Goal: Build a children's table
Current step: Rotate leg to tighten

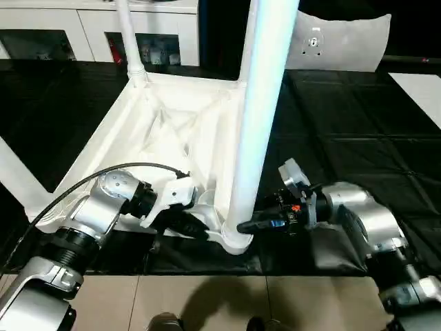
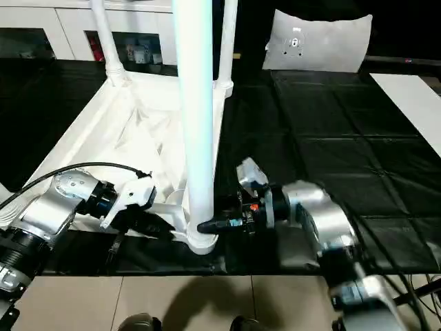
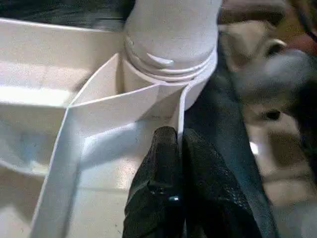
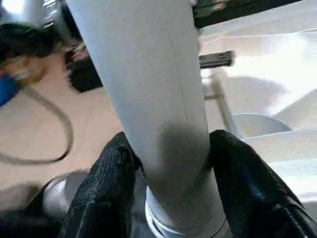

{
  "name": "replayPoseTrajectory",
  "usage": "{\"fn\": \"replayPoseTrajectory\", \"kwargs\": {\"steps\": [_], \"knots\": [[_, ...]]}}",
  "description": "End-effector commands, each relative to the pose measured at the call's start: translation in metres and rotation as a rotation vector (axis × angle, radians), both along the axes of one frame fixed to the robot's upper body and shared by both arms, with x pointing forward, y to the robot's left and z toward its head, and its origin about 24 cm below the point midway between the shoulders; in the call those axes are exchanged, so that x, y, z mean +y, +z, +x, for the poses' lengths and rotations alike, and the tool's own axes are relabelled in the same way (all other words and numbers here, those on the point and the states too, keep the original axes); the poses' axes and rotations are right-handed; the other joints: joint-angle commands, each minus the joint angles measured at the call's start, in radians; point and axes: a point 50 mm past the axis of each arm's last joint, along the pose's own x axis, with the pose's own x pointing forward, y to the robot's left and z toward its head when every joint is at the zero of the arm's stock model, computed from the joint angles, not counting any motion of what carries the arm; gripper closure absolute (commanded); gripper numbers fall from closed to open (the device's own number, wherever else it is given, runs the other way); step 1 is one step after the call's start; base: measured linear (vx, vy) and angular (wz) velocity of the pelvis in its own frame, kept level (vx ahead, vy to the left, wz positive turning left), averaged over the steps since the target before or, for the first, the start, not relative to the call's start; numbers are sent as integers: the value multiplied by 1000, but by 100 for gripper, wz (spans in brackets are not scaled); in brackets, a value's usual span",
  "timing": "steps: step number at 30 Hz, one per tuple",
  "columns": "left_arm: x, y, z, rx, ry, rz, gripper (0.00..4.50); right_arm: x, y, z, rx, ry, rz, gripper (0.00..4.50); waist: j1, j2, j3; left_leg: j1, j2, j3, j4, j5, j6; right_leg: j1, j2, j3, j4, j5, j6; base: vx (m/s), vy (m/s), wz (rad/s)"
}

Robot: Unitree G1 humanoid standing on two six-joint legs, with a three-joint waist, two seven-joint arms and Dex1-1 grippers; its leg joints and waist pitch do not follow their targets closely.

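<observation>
Black right pincer (image 4: 171,183) fingers straddle the leg (image 4: 148,99) above its socket

Both head views look down over the forearms, while each wrist camera sits close behind its gripper, all sharing the near leg (image 1: 258,117).

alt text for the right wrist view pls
The right gripper's two black fingers flank the base of an upright white table leg, just above where it enters the corner socket. Behind it lies the white tabletop's ribbed underside.
</observation>
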Motion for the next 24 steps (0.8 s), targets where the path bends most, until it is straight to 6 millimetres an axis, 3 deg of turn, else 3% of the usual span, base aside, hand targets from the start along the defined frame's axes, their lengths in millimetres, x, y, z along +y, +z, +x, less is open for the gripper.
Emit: {"fn": "replayPoseTrajectory", "kwargs": {"steps": [1, 3, 5, 6, 7, 8, 9, 10, 11, 12, 13, 14, 15, 16, 17, 18, 19, 20, 21, 22, 23, 24], "knots": [[-16, 5, 8, -50, 120, -55, 450, 18, -5, 1, 0, -88, 7, 255, -13, -5, -61, 6, 13, 2, -72, -271, 24, 52, -60, 41, -97, -603, -65, 0, 0, 0], [-22, 6, 11, -56, 186, -81, 450, 25, -9, 3, -7, -169, 1, 255, -25, -7, -58, 5, 7, -1, -70, -289, 17, 53, -58, 30, -113, -675, -22, 0, 0, 0], [-28, 6, 14, -62, 240, -99, 450, 32, -11, 5, -4, -244, 6, 257, -41, -2, -54, 4, 4, -7, -67, -322, 10, 54, -57, 17, -123, -717, 9, 0, 0, 0], [-31, 6, 15, -65, 261, -104, 450, 35, -12, 6, -3, -269, 8, 258, -56, 0, -52, 4, 2, -10, -65, -350, 6, 54, -55, 3, -136, -739, 30, 0, 0, 0], [-31, 6, 15, -65, 261, -104, 450, 35, -12, 6, -3, -269, 8, 258, -71, 0, -54, 3, 2, -16, -64, -374, 10, 64, -57, -14, -148, -739, 48, -45, 54, -15], [-34, 7, 16, -69, 289, -109, 450, 39, -12, 6, -1, -303, 10, 258, -75, 11, -52, 9, 8, -20, -66, -398, 15, 67, -57, -22, -153, -728, 46, 0, 0, 0], [-37, 7, 18, -72, 311, -114, 450, 43, -13, 7, 3, -333, 12, 258, -95, 15, -52, 7, 25, -31, -77, -454, 25, 78, -58, -35, -149, -658, 34, 0, 0, 0], [-46, 9, 22, -81, 398, -131, 450, 55, -13, 11, 17, -437, 21, 258, -100, 28, -44, 1, 44, -40, -96, -523, 18, 89, -53, -41, -138, -603, 20, 0, 0, 0], [-54, 12, 29, -102, 493, -143, 450, 66, -13, 15, 29, -543, 26, 259, -103, 35, -39, 0, 57, -48, -109, -587, 10, 95, -49, -45, -123, -580, 15, 0, 0, 0], [-54, 12, 29, -102, 494, -143, 450, 66, -13, 15, 29, -545, 26, 259, -97, 42, -33, -27, 100, -62, -166, -732, -11, 127, -37, -17, -8, -451, -12, -56, 0, -2], [-58, 13, 31, -107, 524, -147, 450, 71, -13, 17, 33, -579, 27, 259, -82, 41, -34, -42, 116, -66, -192, -786, -17, 137, -35, 16, 68, -338, -31, 0, 0, 0], [-61, 14, 32, -113, 553, -149, 450, 76, -12, 19, 35, -612, 25, 259, -88, 18, -25, -10, 92, -33, -199, -821, -10, 98, -25, 49, 79, -288, -40, 0, 0, 0], [-65, 15, 35, -127, 589, -152, 450, 81, -12, 20, 34, -647, 20, 259, -85, -34, -22, 93, -23, -6, -46, -630, -31, -15, -23, 17, -147, -853, 68, 72, -39, 10], [-69, 16, 37, -140, 629, -152, 450, 88, -10, 22, 34, -684, 19, 259, -95, -44, 0, 166, -79, 18, 101, -436, -17, -111, -57, -26, -253, -1138, 102, 141, 18, -26], [-72, 18, 40, -161, 672, -151, 450, 93, -9, 24, 33, -728, 14, 259, -111, -33, -29, 68, -70, -2, 83, -266, 29, 17, -117, -26, -211, -1145, 125, 141, 18, -26], [-74, 19, 42, -179, 706, -151, 450, 97, -8, 26, 43, -772, 10, 259, -110, 13, -27, 14, -6, -29, 9, -317, 32, 91, -109, -90, -188, -951, 155, 100, 98, -57], [-76, 20, 43, -188, 727, -151, 450, 100, -7, 29, 54, -812, 14, 259, -119, 37, -35, -22, 30, -59, -29, -397, 21, 128, -93, -88, -130, -785, 140, 64, 69, -29], [-77, 20, 43, -195, 751, -154, 450, 103, -6, 31, 62, -856, 14, 259, -106, 71, -51, -47, 90, -104, -103, -558, 19, 152, -72, 0, 50, -279, 23, 64, 69, -29], [-78, 21, 43, -199, 759, -155, 450, 104, -5, 32, 66, -876, 17, 259, -115, 44, -27, 15, 63, -79, -118, -690, 7, 80, -59, 14, -6, -204, -54, 81, -4, 1], [-80, 22, 43, -206, 772, -153, 450, 109, -2, 34, 81, -909, 46, 259, -119, 8, -21, 27, 19, -64, -84, -664, -7, 65, -64, 3, -76, -451, -10, 75, 1, 14], [-80, 22, 43, -218, 766, -148, 450, 112, 2, 35, 60, -909, 67, 259, -109, 1, -19, 112, -59, -18, 22, -467, -5, -12, -87, -41, -194, -902, 73, 75, 1, 14], [-79, 22, 42, -221, 753, -139, 450, 111, 4, 35, 31, -898, 72, 203, -126, 6, -27, 43, -43, -32, 5, -380, 29, 62, -96, -71, -181, -919, 119, 125, 46, -14]]}}
